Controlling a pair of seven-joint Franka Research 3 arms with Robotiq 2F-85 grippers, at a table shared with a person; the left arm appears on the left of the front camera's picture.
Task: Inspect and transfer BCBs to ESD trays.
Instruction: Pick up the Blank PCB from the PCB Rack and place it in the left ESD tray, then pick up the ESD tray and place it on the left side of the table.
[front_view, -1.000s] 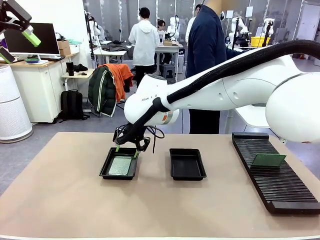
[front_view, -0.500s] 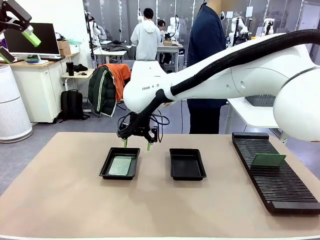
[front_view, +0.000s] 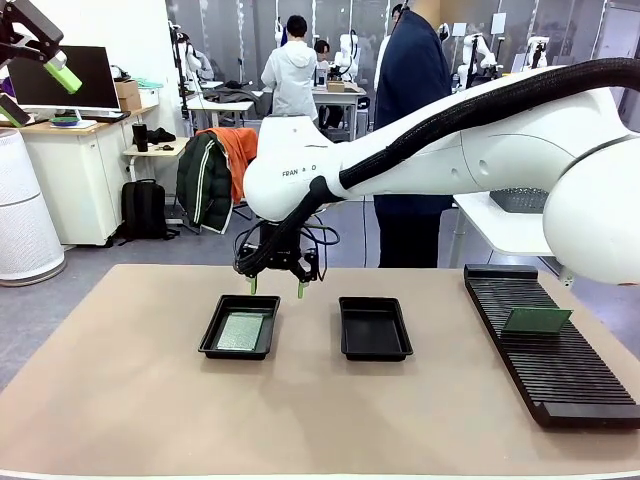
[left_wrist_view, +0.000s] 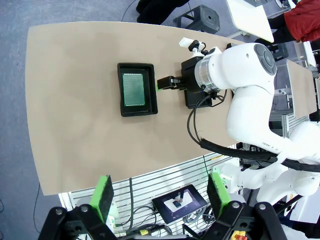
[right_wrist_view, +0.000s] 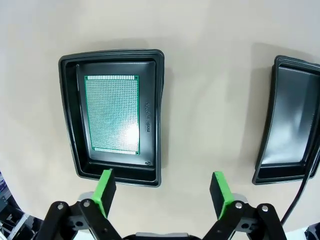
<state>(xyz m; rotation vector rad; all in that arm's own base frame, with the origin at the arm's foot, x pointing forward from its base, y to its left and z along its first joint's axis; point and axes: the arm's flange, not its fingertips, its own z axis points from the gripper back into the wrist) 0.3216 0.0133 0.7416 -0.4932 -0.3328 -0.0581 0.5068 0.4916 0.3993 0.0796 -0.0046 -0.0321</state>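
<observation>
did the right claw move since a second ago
Yes. The right claw has lifted off the left tray, which holds a board, and shifted slightly toward the empty tray.

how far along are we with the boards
Done: a board lies flat in the left tray. In hand: nothing; the right gripper hovers open by that tray, and the left gripper is open, raised high. Left: the right tray is empty, and another board sits on the rack.
</observation>
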